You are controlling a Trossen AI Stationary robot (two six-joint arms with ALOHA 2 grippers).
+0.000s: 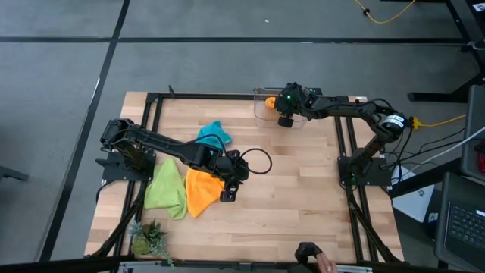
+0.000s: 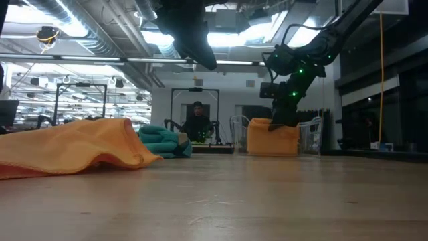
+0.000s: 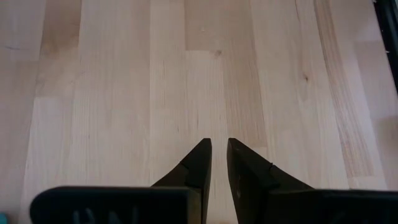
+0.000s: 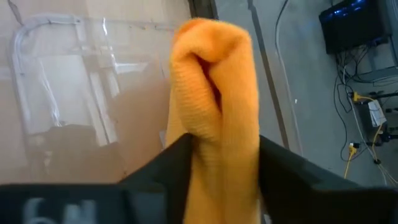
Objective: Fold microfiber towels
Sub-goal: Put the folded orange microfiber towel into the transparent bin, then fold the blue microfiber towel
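My right gripper (image 4: 217, 155) is letting go of a folded orange towel (image 4: 214, 93) over the clear plastic bin (image 1: 265, 114) at the table's far right; the low view shows the towel (image 2: 271, 138) inside the bin. A second orange towel (image 1: 201, 189) lies loosely heaped on the table at near left. A lime green towel (image 1: 167, 189) lies to its left and a turquoise towel (image 1: 214, 135) lies farther back. My left gripper (image 1: 227, 193) hovers beside the loose orange towel's right edge, over bare wood (image 3: 217, 93), with its fingers shut and empty. My right gripper has the folded orange towel's bunched upper part (image 4: 217, 134) between its two opening fingers, several layers thick. The fingers come from above, pointing down. In the low view the towel stands upright below the fingers, its lower end (image 2: 267, 148) down inside the bin.
A small green plant (image 1: 148, 239) stands at the table's near left corner. Black frame rails (image 1: 151, 106) run along the table's sides. A person's hand (image 1: 326, 263) shows at the near edge. Bare wood (image 1: 303, 197) lies at near right.
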